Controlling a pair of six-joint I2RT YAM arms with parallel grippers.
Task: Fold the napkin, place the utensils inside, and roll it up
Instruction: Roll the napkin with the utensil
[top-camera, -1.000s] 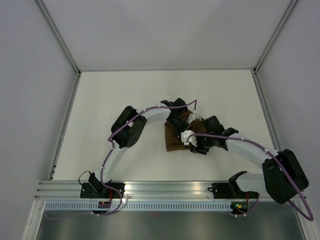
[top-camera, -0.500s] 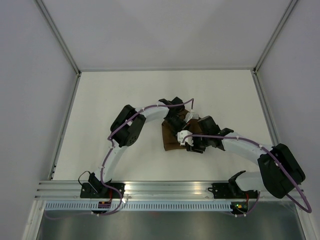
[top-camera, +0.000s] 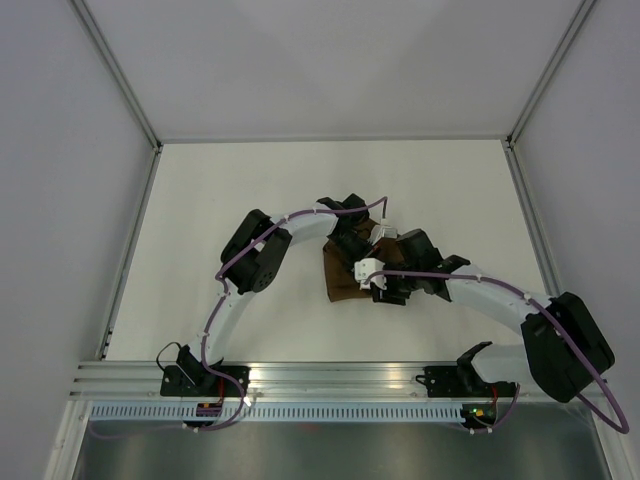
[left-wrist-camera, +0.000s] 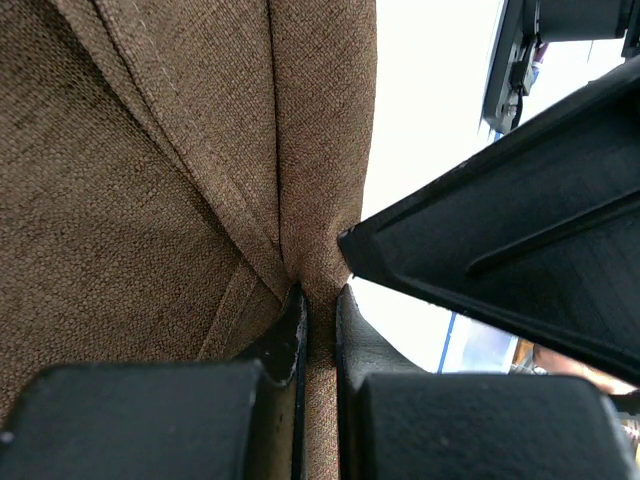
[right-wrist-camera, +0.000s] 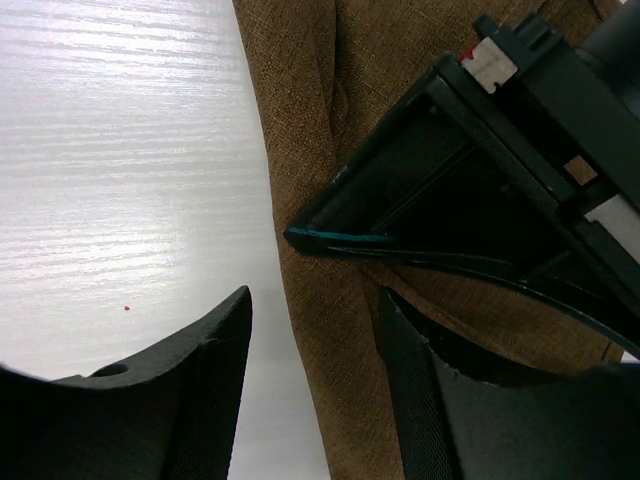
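Brown napkin (top-camera: 343, 283): left gripper (left-wrist-camera: 318, 312) clamps a fold at its near side; right gripper (right-wrist-camera: 315, 320), nearer and rightward, jaws parted and empty, straddles its edge.

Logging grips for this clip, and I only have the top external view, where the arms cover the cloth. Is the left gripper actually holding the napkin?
Observer: Yes. The left wrist view shows the left gripper shut on a pinched-up ridge of the napkin.
Operator: And the right one?
Observer: In the right wrist view the right gripper is open. One finger is over the white table and the other over the napkin, with the cloth's edge running between them.
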